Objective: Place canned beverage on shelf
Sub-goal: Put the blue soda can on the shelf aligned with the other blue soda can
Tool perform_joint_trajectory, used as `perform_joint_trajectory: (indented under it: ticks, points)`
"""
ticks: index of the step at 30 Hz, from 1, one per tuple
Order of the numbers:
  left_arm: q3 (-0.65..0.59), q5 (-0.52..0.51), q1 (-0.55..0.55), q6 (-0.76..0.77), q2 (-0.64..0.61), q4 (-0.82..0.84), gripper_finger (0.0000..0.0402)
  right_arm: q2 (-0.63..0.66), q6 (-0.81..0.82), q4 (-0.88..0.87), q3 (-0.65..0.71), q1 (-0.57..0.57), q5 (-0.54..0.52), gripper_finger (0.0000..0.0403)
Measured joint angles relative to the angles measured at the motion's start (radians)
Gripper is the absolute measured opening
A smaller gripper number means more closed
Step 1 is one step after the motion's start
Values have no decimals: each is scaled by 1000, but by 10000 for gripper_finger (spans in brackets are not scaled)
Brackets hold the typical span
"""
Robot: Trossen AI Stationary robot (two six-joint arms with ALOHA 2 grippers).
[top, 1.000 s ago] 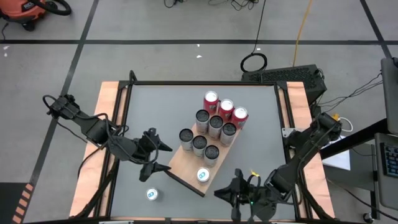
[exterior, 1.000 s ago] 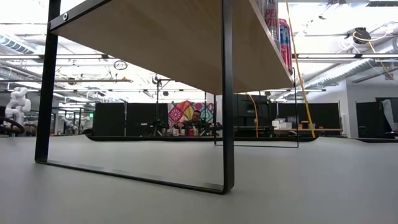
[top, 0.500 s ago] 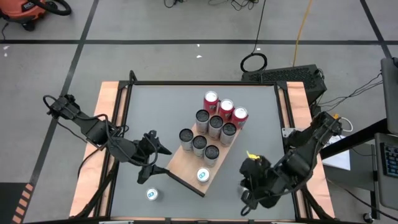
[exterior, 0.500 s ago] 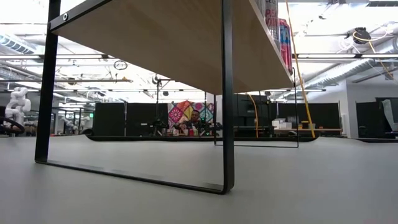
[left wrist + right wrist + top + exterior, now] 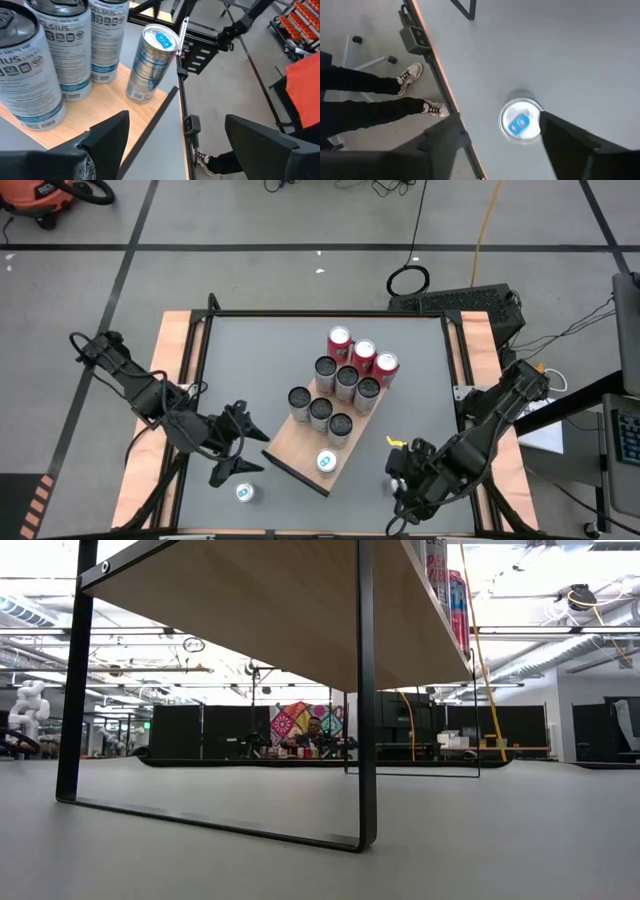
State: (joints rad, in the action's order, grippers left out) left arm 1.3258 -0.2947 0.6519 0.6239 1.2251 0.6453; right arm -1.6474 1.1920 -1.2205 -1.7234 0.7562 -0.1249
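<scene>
Two dark arms reach over the grey table [image 5: 420, 380], one from each side. On the table the shelf [image 5: 295, 445] lies at a slant, a light wooden board on a black frame; the low view looks up at its underside. The left gripper [image 5: 255, 448] hovers just beside the shelf's near end, its fingers spread wide with nothing between them. The right gripper [image 5: 395, 480] hangs over a blue-tabbed can on the tabletop near the front right, apart from the shelf; its wrist view shows its fingers parted and empty too.

Nine cans stand packed together on the far half of the board: three red-topped cans [image 5: 364, 350] at the far end and six dark-topped cans [image 5: 320, 410] in front of them. One silver can with a blue tab [image 5: 327, 463] stands upright alone on the near end of the shelf, close to its edge, in front of the left gripper. One more blue-tabbed can, also loose, stands upright on the tabletop near the front edge, off the shelf and just below the left gripper's fingers
</scene>
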Motion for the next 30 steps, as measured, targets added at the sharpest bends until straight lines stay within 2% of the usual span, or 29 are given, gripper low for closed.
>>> perform_joint_trajectory:
  ticks: [4,8,15,30]
  points:
    - [0,-10,13,20,0,0,328,0,17,105,112,4,1,296]
    - [0,-31,29,26,0,0,328,0,59,138,194,4,49,318]
    - [0,-44,38,26,0,1,328,5,135,187,267,0,40,318]
    - [0,-54,38,25,0,0,328,3,199,177,276,-12,45,318]
